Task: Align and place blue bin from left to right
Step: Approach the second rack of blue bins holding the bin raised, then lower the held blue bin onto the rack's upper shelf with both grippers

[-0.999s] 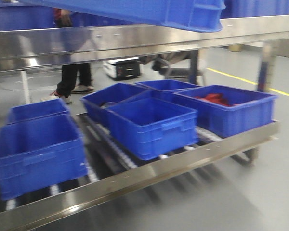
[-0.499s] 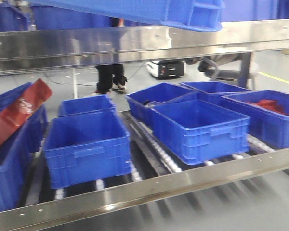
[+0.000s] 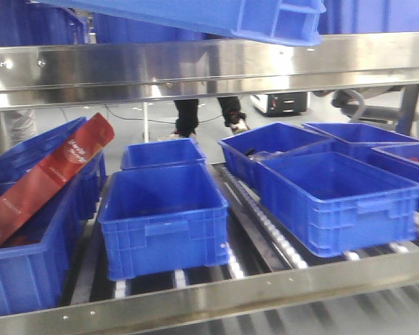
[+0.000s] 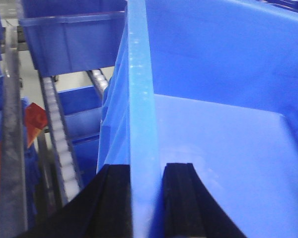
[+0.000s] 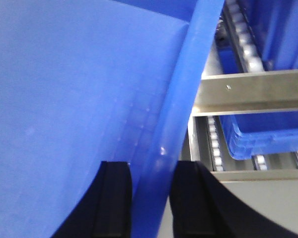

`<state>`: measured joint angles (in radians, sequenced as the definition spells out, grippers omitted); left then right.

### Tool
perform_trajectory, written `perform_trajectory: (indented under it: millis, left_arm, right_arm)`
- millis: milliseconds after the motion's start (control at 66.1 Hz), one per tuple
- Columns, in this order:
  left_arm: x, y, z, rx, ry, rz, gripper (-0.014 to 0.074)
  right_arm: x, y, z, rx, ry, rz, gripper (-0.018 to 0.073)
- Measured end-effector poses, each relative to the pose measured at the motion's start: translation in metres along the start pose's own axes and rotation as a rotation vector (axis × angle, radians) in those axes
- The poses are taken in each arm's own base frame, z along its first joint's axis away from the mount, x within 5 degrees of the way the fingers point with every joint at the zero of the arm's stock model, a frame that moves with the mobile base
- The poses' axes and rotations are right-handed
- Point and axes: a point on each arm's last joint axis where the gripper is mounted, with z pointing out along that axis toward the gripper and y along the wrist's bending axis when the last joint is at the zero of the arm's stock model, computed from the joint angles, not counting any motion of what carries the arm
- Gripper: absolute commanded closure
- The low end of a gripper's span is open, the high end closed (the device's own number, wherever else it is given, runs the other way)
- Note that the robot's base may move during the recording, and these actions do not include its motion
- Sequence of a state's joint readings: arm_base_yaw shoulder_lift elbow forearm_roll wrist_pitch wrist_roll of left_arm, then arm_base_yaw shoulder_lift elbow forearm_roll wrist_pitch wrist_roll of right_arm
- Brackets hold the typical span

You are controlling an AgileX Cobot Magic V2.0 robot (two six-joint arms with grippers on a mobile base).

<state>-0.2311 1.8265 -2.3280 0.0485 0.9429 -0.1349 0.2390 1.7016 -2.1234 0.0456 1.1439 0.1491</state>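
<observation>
The blue bin (image 3: 265, 17) is a plain, lighter blue with a paler rim. The left gripper (image 4: 146, 168) and right gripper (image 5: 151, 166) are black. The lower bins (image 3: 164, 216) are deeper blue, the rack (image 3: 195, 66) is shiny silver, and the carton (image 3: 49, 174) at its left edge is red with white lettering.

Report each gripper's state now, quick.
Left gripper: closed on the blue bin, clamping its rim.
Right gripper: closed on the blue bin, clamping its rim.
</observation>
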Motion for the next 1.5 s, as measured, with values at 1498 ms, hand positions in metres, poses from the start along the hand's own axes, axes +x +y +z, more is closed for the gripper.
perform_trajectory:
  millis: [1498]
  left_arm:
    - [0.0,-0.0002,0.0,0.002,0.0,-0.001,0.0708]
  right_arm:
    - [0.0,-0.0002,0.0,0.002,0.0,-0.001,0.0627]
